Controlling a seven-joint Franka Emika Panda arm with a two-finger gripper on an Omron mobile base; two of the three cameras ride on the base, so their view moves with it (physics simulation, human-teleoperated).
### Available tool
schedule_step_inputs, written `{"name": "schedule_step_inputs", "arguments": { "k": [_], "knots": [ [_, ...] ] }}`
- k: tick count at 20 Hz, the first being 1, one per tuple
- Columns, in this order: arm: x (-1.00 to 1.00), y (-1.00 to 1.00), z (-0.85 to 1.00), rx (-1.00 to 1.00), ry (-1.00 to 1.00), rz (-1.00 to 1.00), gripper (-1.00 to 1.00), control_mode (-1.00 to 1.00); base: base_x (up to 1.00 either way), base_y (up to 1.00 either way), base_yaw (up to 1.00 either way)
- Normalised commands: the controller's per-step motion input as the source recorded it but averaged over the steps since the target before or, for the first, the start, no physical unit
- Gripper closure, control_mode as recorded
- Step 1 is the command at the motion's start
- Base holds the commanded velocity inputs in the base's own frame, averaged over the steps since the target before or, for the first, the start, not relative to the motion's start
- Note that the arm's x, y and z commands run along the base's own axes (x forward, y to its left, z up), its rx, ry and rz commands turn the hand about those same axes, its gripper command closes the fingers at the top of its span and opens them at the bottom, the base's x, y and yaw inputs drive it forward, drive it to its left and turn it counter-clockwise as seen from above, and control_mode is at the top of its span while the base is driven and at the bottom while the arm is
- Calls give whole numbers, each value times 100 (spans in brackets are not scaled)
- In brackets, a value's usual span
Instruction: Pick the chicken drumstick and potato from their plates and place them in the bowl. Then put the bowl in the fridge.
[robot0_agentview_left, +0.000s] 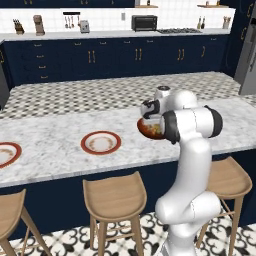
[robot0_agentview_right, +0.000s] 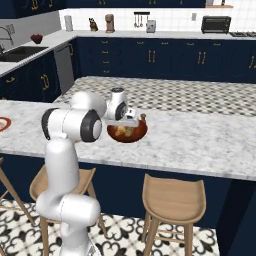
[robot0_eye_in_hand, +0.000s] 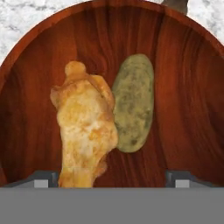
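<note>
- On the left of the marble counter (robot0_agentview_left: 60, 145), seen from the left base view, 2 white plates with red-brown rims lie flat: 1 at the frame's left edge (robot0_agentview_left: 7, 154), cut off by it, and 1 nearer the middle (robot0_agentview_left: 101, 142). Both look bare of food.
- Right of those plates, the reddish-brown bowl (robot0_agentview_left: 149, 129) sits on the counter, partly hidden behind the arm's white body.
- The gripper (robot0_eye_in_hand: 111, 177) hangs directly above the bowl (robot0_eye_in_hand: 39, 78), pointing down into it. In the hand view its 2 dark fingertips (robot0_eye_in_hand: 43, 177) stand wide apart, 1 toward each side of the frame, with nothing between them and nothing clamped.
- Inside the bowl, the chicken drumstick (robot0_eye_in_hand: 85, 127) lies on the left, its golden, lumpy body running along the wooden floor.
- Just right of it, touching along 1 side, lies the potato (robot0_eye_in_hand: 133, 103), a smooth olive-tan oval.
- From the right base view, the bowl (robot0_agentview_right: 127, 133) sits under the hand, with food showing inside it.
- At the far right of the left base view, the grey fridge (robot0_agentview_left: 247, 55) stands, well apart from the bowl.
</note>
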Motion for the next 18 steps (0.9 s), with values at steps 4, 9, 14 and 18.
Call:
{"name": "schedule_step_inputs", "arguments": {
  "k": [4, 9, 14, 18],
  "knots": [
    [-96, -50, 35, 13, -10, -1, -100, -100, 0, 0, 0],
    [-49, -51, 30, 39, 1, -14, -100, -100, 0, 0, 0],
    [12, -34, 0, 25, 14, -9, -100, -100, 0, 0, 0],
    [64, -54, -19, 5, 4, 0, -100, -100, 0, 0, 0]
  ]
}}
